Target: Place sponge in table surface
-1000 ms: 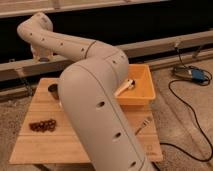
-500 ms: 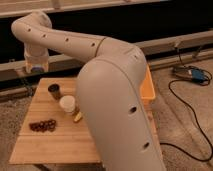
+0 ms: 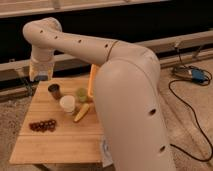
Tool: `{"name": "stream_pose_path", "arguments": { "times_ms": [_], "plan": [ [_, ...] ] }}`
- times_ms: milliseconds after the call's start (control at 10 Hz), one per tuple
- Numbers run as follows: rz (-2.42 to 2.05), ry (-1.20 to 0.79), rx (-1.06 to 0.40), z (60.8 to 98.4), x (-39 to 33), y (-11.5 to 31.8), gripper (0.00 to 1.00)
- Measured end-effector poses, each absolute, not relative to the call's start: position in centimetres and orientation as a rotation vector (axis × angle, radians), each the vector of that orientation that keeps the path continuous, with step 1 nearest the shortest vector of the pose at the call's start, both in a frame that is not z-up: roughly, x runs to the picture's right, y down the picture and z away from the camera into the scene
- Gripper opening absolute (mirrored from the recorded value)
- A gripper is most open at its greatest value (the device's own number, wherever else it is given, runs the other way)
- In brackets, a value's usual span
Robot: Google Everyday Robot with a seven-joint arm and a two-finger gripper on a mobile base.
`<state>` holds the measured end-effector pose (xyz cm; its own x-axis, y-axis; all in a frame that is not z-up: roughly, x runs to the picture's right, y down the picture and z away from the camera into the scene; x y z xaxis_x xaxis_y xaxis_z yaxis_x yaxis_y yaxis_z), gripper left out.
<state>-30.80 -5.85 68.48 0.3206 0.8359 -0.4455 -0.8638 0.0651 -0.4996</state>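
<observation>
The arm [image 3: 127, 100] fills the right half of the view, its thick forearm rising from the lower right and bending back across to the upper left, where the wrist hangs above the far left corner of the table [image 3: 55, 142]. The gripper [image 3: 41, 76] points down there, just beyond the table's back edge; something blue shows at its tip, but whether the claw is apart or clamped on it I cannot tell. An orange bin [image 3: 92, 80] stands at the back of the table, mostly hidden by the arm. In front of it lie a dark cup [image 3: 54, 91], a white cup [image 3: 67, 104], a green thing [image 3: 81, 94], a banana [image 3: 81, 113] and a bunch of grapes [image 3: 42, 125]. The sponge itself is not plainly visible; the blue patch at the gripper may be it. To do the step well, the gripper should likely first grasp the sponge, then come forward over bare wood left of the dark cup, descend until the sponge rests flat, then let go and lift straight up so nothing nearby is knocked.
</observation>
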Motion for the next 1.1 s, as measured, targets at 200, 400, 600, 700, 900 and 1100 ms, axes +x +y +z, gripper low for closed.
{"name": "stream_pose_path", "arguments": {
  "times_ms": [200,400,600,700,900,1100],
  "plan": [
    [1.276,0.052,-0.819,68.4,-30.5,-4.9,0.8],
    [1.268,0.051,-0.835,68.4,-30.6,-4.4,0.8],
    [1.269,0.048,-0.834,68.7,-30.3,-4.3,0.8],
    [1.269,0.043,-0.827,68.8,-30.4,-4.3,0.8],
    [1.277,0.037,-0.811,69.1,-30.3,-4.5,0.8],
    [1.276,0.037,-0.811,69.1,-30.3,-4.4,0.8]
  ]
}}
